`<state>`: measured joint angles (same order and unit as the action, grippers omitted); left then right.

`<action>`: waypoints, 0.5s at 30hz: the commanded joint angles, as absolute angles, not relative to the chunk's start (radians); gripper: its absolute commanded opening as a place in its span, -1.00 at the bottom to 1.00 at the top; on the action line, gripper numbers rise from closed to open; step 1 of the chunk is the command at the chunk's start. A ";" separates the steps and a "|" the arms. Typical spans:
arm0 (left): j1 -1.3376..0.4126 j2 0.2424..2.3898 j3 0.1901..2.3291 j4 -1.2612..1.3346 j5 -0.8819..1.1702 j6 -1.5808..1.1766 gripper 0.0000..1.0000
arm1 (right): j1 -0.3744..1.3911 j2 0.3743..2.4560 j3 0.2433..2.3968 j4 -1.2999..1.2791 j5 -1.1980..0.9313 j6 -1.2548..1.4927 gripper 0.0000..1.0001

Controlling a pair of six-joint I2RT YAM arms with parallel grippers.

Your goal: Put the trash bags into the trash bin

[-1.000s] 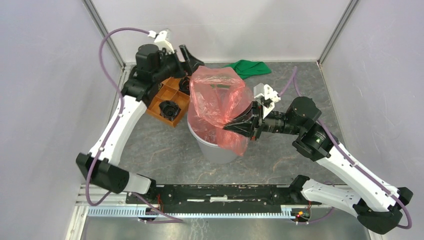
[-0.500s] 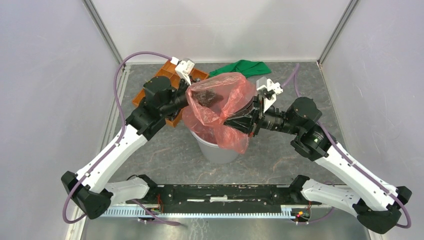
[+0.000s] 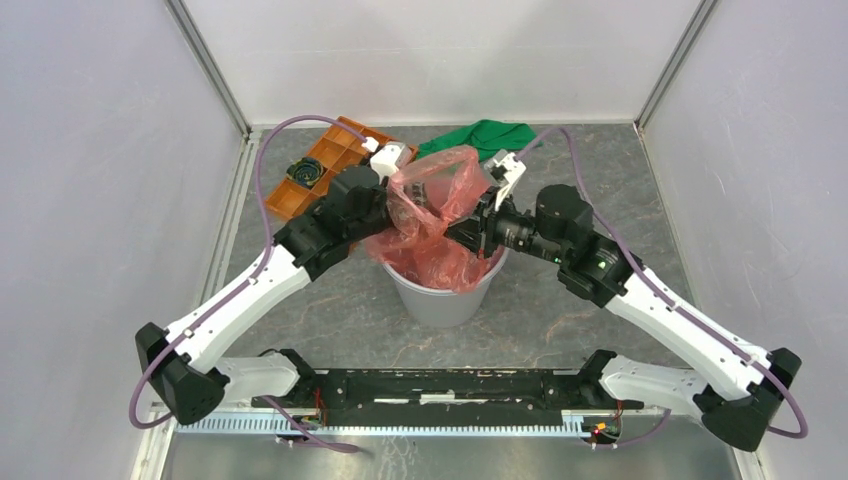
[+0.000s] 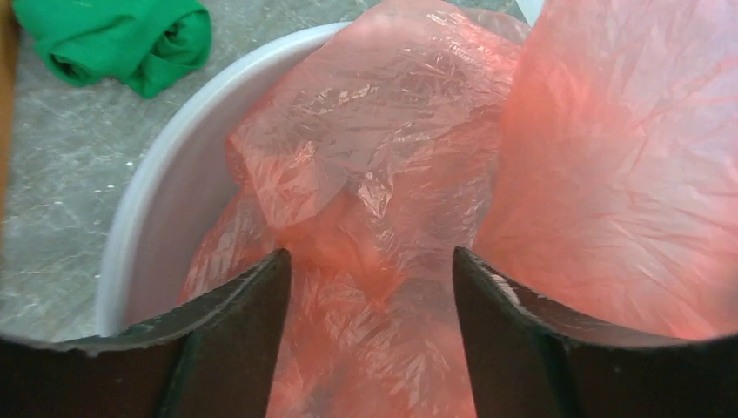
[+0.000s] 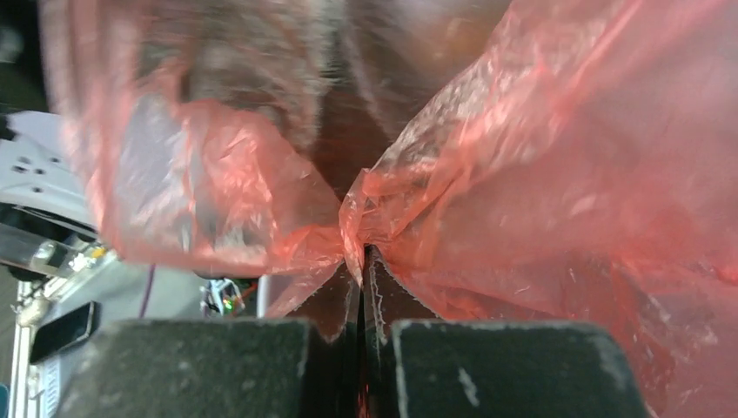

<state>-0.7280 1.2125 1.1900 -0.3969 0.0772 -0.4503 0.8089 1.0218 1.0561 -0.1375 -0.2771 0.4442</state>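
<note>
Here we see the right gripper (image 5: 361, 261) with its fingers pressed together on a fold of the red trash bag (image 3: 437, 225). The left gripper (image 4: 366, 270) is spread wide, just over the bag. The lower part of the bag sits inside the trash bin (image 3: 440, 305), and the upper part rises over its rim. A green cloth (image 3: 490, 135) and an orange tray (image 3: 322, 165) lie behind the bin on the table (image 3: 340, 310).

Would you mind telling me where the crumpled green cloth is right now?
In the top view, the green cloth lies by the back wall, just beyond the round greyish-white plastic bin, right of the orange compartment tray.
</note>
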 commanded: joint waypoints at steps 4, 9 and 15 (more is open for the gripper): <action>-0.729 1.101 1.305 -0.442 -0.034 -0.365 0.78 | 0.808 1.153 1.294 -0.516 -0.216 0.213 -0.99; -0.729 1.041 1.306 -0.498 -0.146 -0.334 0.99 | 0.814 1.218 1.416 -0.683 -0.131 0.100 -0.99; -0.729 0.916 1.258 -0.583 -0.328 -0.322 1.00 | 0.850 1.343 1.539 -0.800 -0.098 0.033 -0.99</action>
<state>-0.7280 0.9916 1.2758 -0.5209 -0.1783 -0.3771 0.8234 1.2701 1.4578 -0.6903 -0.1387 0.1150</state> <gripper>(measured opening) 0.994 0.012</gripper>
